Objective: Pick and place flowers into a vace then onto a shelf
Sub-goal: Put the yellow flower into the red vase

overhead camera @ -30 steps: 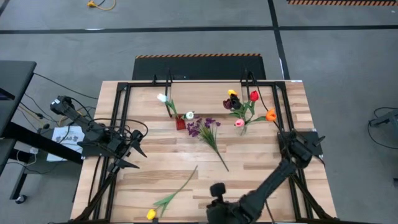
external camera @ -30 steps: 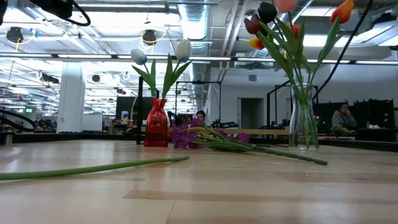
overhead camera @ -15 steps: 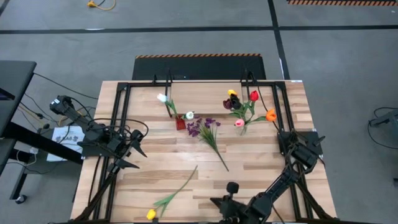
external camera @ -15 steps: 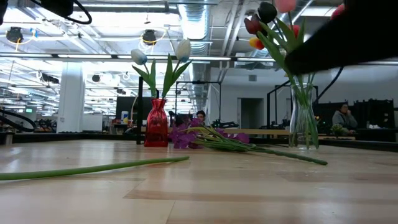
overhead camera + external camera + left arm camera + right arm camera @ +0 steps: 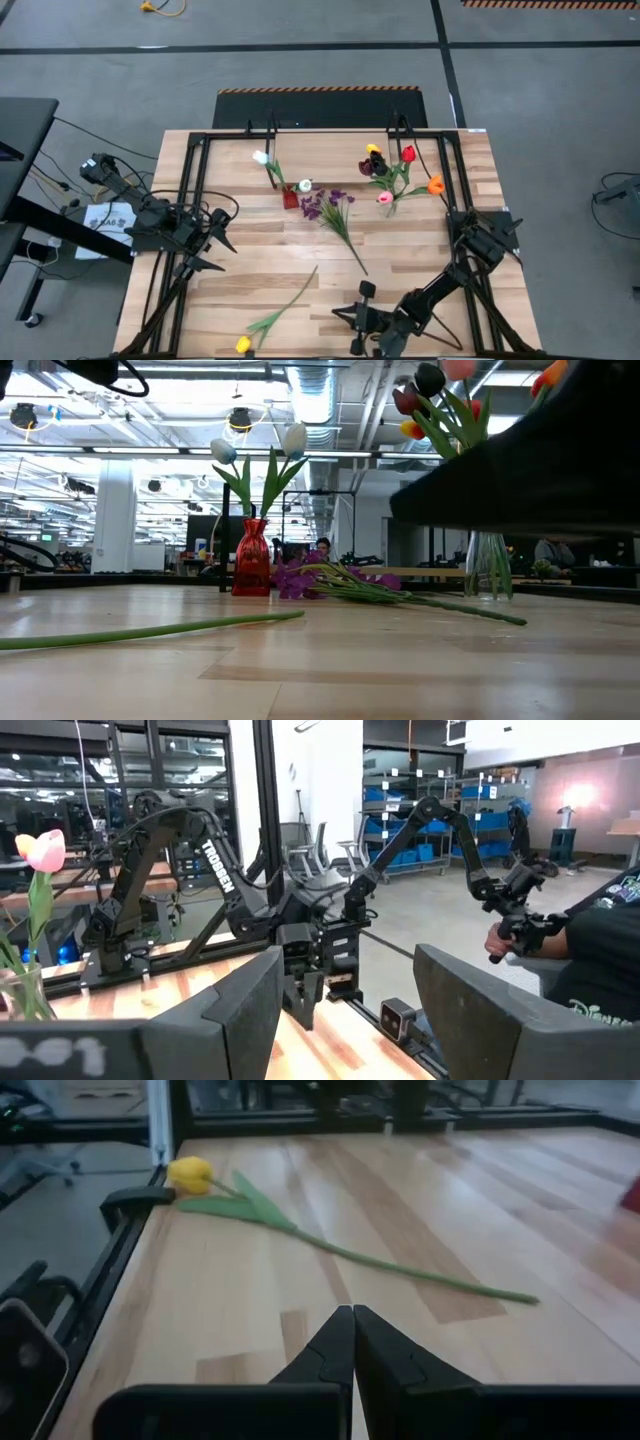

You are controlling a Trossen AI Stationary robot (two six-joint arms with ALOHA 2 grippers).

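A yellow tulip (image 5: 243,344) lies flat on the table near the front left corner, its stem (image 5: 400,1265) running toward the middle. A purple sprig (image 5: 335,214) lies mid-table. White tulips stand in a red vase (image 5: 251,560), and several tulips stand in a glass vase (image 5: 487,565). My right gripper (image 5: 353,1318) is shut and hovers low over the table, near its front edge and right of the tulip's stem. My left gripper (image 5: 345,1010) waits open at the table's left edge. The shelf is in view.
A black metal frame (image 5: 190,200) runs along the table's left, far and right sides. My right arm (image 5: 520,480) fills the upper right of the low view. Bare boards (image 5: 270,255) lie between the tulip and the vases. A person (image 5: 590,950) stands beyond the table.
My right arm has come down toward the table near its front edge. Its gripper has rolled and tipped on the way and stayed shut. In the low view the arm's dark bulk has moved in from the upper right. The flowers have not moved.
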